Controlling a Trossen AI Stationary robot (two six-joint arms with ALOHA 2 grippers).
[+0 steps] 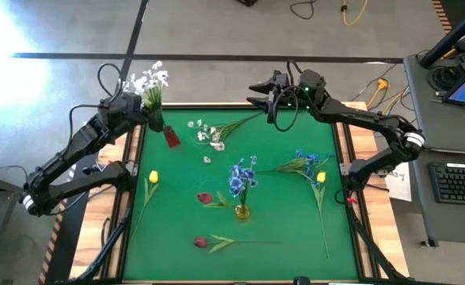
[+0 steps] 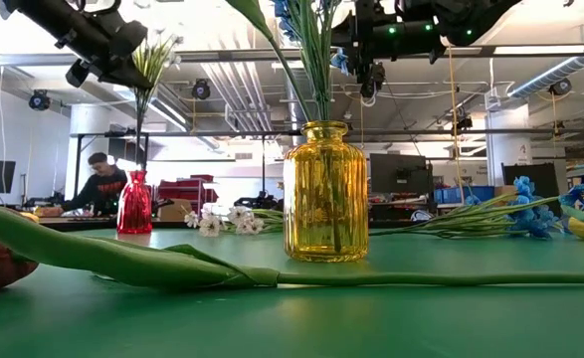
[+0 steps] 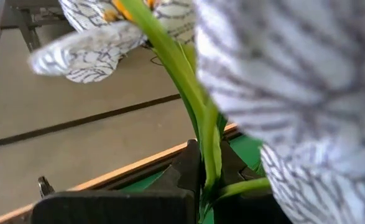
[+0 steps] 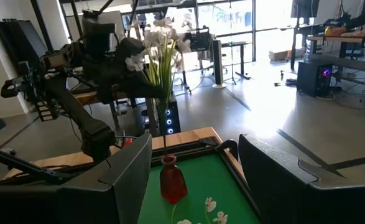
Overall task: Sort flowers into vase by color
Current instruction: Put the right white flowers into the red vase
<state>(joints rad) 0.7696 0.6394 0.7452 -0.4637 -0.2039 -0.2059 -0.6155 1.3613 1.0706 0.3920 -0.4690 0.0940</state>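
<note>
— From straight above, what do you make out?

— The left gripper (image 1: 146,111) sits at the far left corner of the green tabletop (image 1: 287,229), jaws pinching the stems of a white spray (image 1: 149,81) right above the red vase (image 1: 171,136). The right gripper (image 1: 257,91) hangs over the far edge, jaws spread, nothing in them. More white blossoms (image 1: 208,134) lie near the red vase. The yellow vase (image 1: 242,210) stands mid-table with blue flowers (image 1: 242,178) in it, another blue bunch (image 1: 305,162) lies to its right, touching a yellow tulip (image 1: 320,179). A second yellow tulip (image 1: 153,177) lies at the left, and two red tulips, one (image 1: 205,198) just beside the yellow vase, one (image 1: 201,241) near the front edge.

— And level with the table?

— Yellow vase (image 2: 325,191) up close with green stems rising out of it, a red tulip's stem (image 2: 122,261) stretched across the front. The red vase (image 2: 135,202) is farther back, the held stems (image 2: 147,70) directly above it. A person (image 2: 99,186) sits in the room behind.

— The left wrist camera?

— Green stem (image 3: 188,93) clamped between dark fingers (image 3: 185,171), white petals (image 3: 294,93) filling the picture.

— The right one?

— Its own fingers (image 4: 294,186) apart; past them the red vase (image 4: 172,180), with the white spray (image 4: 157,43) above it.
</note>
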